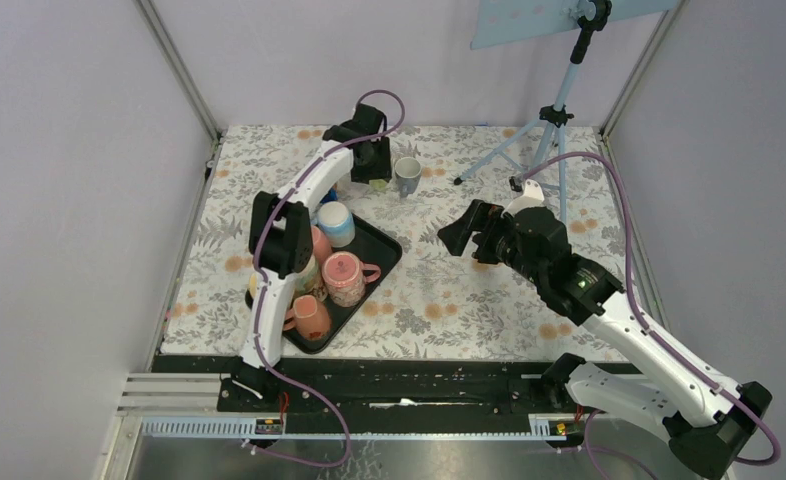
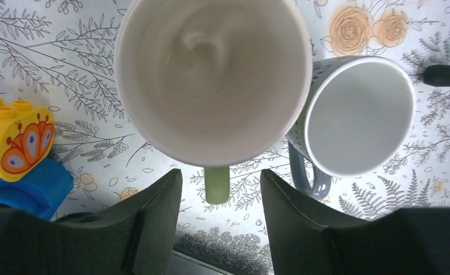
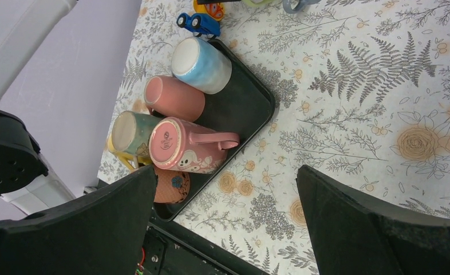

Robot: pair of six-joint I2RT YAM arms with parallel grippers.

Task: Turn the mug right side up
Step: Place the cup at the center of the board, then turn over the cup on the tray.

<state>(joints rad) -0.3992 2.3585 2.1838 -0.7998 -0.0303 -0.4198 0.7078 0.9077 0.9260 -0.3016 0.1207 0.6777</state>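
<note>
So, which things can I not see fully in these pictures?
1. Green-handled mug: in the top view the left gripper covers most of it; in the left wrist view the upper edge cuts its rim.
2. Orange mug: in the right wrist view a finger of the right gripper hides most of it.
3. Toy car: right wrist view, too small for detail.

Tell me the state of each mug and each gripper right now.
Green-handled ceramic mug: upright, mouth up, empty.
Grey-blue ceramic mug: upright, empty.
Light blue ribbed mug: upside down on the black tray.
Plain pink mug: upside down.
Pink cartoon-printed mug: upside down.
Left gripper: open, astride the green handle.
Right gripper: open, empty.
</note>
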